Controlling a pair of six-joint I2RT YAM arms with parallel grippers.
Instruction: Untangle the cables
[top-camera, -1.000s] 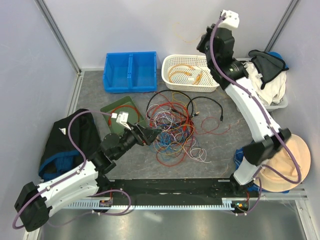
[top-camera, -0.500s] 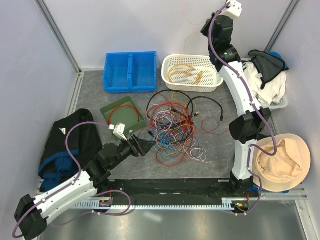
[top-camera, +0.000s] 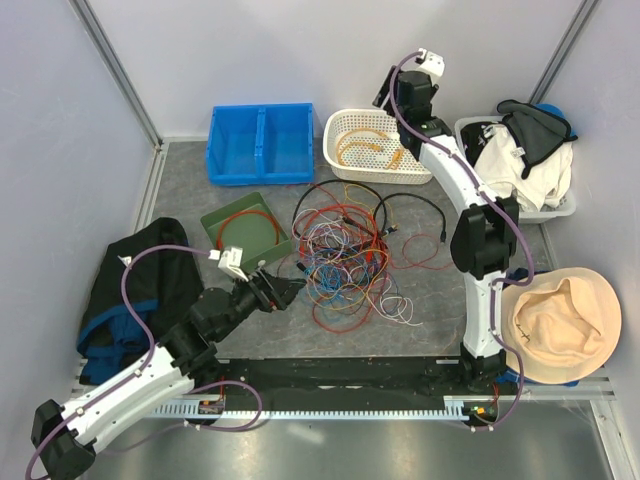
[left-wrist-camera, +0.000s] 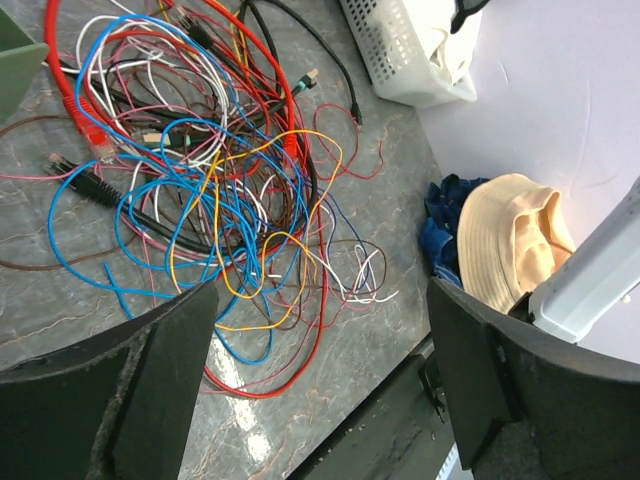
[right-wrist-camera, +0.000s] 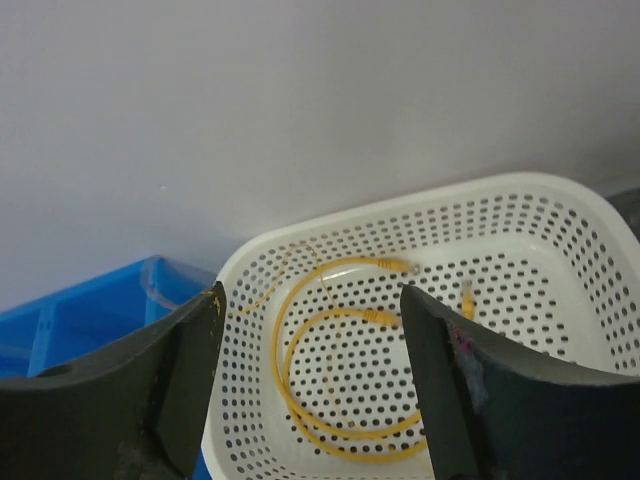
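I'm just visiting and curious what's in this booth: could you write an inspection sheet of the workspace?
Surface: grey table, stone-patterned.
Job's things: multicoloured cable tangle at centre; yellow cables in white basket; red coil in green tray.
Clutter: blue bin, dark jacket, tan hat, clothes in tub.
Grippers: left gripper open, at the tangle's near-left edge; right gripper open, empty, over the basket.
Cables: purple hoses run along both arms.
Surroundings: pale walls, metal frame posts.

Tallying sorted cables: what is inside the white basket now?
Looped yellow cables lie in the white basket. In the wrist view, fingers of the right gripper hide its lower corners.
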